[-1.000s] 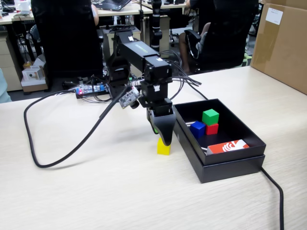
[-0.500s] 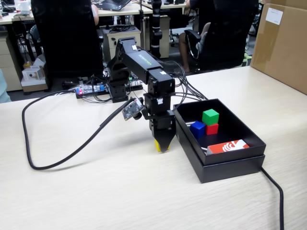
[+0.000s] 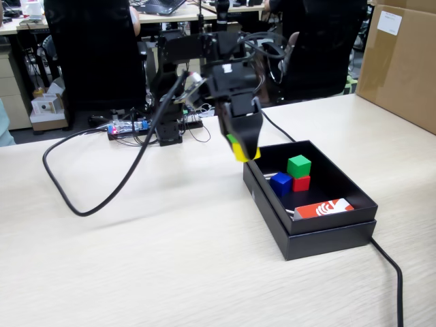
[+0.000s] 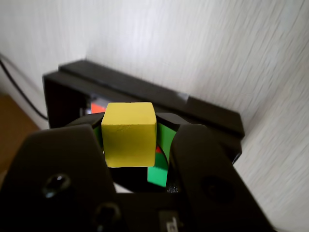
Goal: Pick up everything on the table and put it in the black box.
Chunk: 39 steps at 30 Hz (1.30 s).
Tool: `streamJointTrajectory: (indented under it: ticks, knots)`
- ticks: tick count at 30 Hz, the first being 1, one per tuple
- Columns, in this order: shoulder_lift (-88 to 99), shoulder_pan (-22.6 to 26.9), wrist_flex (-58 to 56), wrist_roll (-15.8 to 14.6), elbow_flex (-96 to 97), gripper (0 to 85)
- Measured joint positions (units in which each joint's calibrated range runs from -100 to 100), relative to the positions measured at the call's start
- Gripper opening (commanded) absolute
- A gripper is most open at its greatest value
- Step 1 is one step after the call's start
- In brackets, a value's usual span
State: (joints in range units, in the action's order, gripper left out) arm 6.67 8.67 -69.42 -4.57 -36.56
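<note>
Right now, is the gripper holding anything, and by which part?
Yes: the gripper holds the yellow cube, clamped by two opposite side faces, lifted off the table.

This is an office. In the fixed view, black office chairs [image 3: 95, 51] stand at the far side of the pale wood-grain bench [image 3: 170, 252], with more desks [image 3: 17, 27] behind them and a laptop [image 3: 162, 7] on 1 of them. A seated person [image 3: 272, 58] shows in the right-hand chair, and a big cardboard box [image 3: 402, 61] stands at the right edge.
</note>
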Motion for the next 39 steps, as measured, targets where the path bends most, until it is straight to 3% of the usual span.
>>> streamJointTrajectory:
  ticks: [5, 15, 20, 22, 25, 27, 30, 33, 39]
  knots:
    - [-5.4, 4.6, 0.0, -0.6, -0.4, 10.5]
    - [-19.2, 6.6, 0.0, -2.3, -2.6, 11.6]
    - [-20.8, 7.1, 0.0, -3.0, -3.7, 27.3]
    - [-21.0, 7.2, 0.0, -3.0, -3.7, 37.1]
    - [-20.2, 7.1, 0.0, -3.0, -2.6, 39.5]
    - [-15.8, 6.6, 0.0, -3.0, -0.5, 39.5]
    - [-6.1, 5.1, 0.0, -2.4, 0.6, 46.7]
    - [12.8, 2.2, 0.1, -0.5, 6.5, 46.7]
    - [40.0, -3.6, 4.3, 2.3, 31.6, 47.1]
